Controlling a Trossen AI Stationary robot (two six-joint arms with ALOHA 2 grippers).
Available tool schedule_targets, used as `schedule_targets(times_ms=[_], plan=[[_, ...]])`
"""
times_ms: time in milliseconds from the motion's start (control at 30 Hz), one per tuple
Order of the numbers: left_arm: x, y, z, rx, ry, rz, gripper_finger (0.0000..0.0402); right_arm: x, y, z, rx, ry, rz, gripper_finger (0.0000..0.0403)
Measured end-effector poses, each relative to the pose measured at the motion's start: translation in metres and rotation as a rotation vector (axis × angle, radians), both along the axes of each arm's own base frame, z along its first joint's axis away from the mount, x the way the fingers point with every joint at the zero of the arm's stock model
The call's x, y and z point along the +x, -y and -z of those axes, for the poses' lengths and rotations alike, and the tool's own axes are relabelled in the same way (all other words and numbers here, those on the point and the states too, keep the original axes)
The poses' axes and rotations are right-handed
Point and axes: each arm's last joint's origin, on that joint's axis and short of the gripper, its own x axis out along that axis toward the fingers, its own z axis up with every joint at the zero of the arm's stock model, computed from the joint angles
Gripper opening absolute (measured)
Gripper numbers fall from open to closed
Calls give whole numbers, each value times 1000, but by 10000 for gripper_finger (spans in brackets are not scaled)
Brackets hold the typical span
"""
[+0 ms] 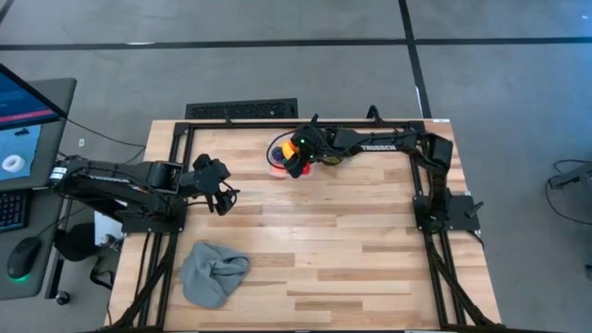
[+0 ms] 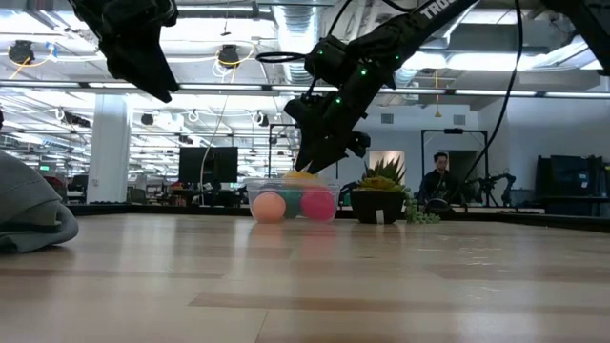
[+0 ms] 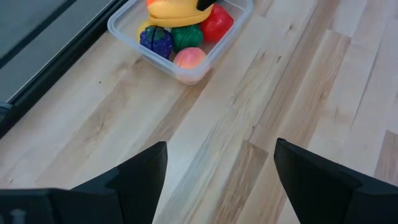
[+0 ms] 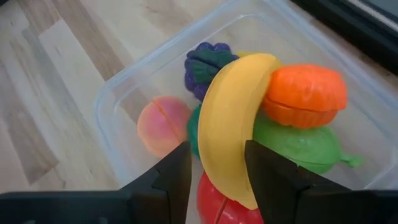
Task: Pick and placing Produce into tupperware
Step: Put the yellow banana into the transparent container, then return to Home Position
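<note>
The clear tupperware (image 4: 109, 106) stands near the table's far edge (image 1: 280, 159). In it lie a peach (image 4: 163, 124), purple grapes (image 4: 205, 65), an orange piece (image 4: 305, 93), a green piece (image 4: 298, 143) and a red piece (image 4: 217, 200). A yellow banana (image 4: 230, 118) lies on top of them. My right gripper (image 4: 214, 158) is over the tupperware, part open around the banana. My left gripper (image 3: 221, 155) hangs open above the table's left part (image 1: 225, 199), with nothing between its fingers. My right gripper has the banana near its end closest to the wrist (image 4: 217, 165) between its two parted fingers, one on each long side. The fingers slant down from the table's right side and lie across the banana. The rest of the banana lies over the other produce in the tupperware.
A crumpled grey cloth (image 1: 213, 271) lies near the front left corner. A small potted plant (image 2: 381, 198) stands just beside the tupperware. Bare wood stretches across the table's middle and right. A person (image 2: 438, 176) sits in the room beyond.
</note>
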Motion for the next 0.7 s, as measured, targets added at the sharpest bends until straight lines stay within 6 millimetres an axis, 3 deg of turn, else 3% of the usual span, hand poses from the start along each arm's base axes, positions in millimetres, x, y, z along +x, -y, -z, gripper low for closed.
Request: schedule_targets(times_ms=[533,700], plan=[[0,3,0,1,0,17,284,-24,-6,-59,-66,88,8,187],[0,3,0,0,7,16,284,-32,-18,-78,-83,104,-24,197]])
